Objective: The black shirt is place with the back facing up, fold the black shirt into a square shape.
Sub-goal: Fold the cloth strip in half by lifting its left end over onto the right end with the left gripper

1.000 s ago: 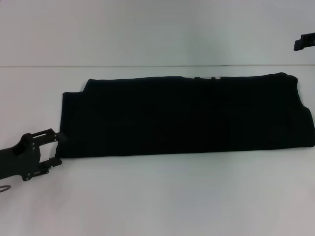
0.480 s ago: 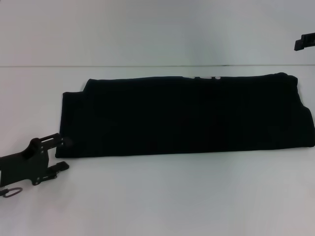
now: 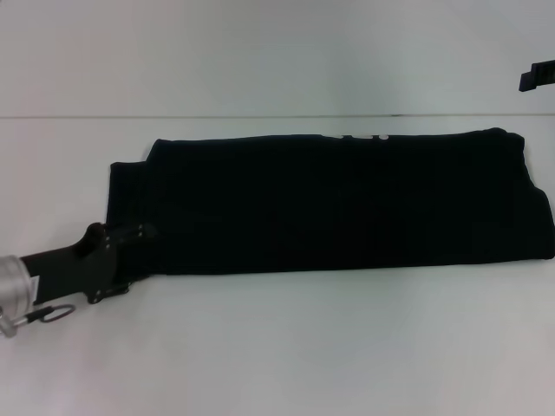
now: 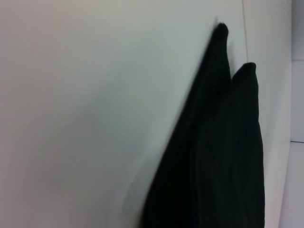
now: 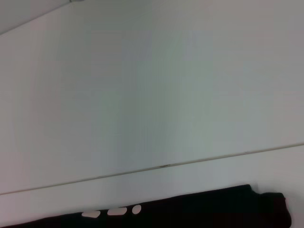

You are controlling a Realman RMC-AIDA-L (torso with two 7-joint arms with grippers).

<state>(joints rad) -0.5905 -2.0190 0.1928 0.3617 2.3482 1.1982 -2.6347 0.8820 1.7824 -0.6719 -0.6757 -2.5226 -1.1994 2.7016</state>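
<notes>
I see the large black soft-fabric shirt (image 3: 347,204) folded into a long band on the white table (image 3: 286,347); my left gripper (image 3: 143,247) sits at its near-left corner, jaw state I cannot tell. My right gripper (image 3: 536,76) hangs far right; jaws unclear.

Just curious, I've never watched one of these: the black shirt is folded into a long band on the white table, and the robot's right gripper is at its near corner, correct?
Nearly. It is the left gripper at the near left corner of the black shirt, as the head view shows. The right gripper hangs far off, above the table. The rest is right.
</notes>
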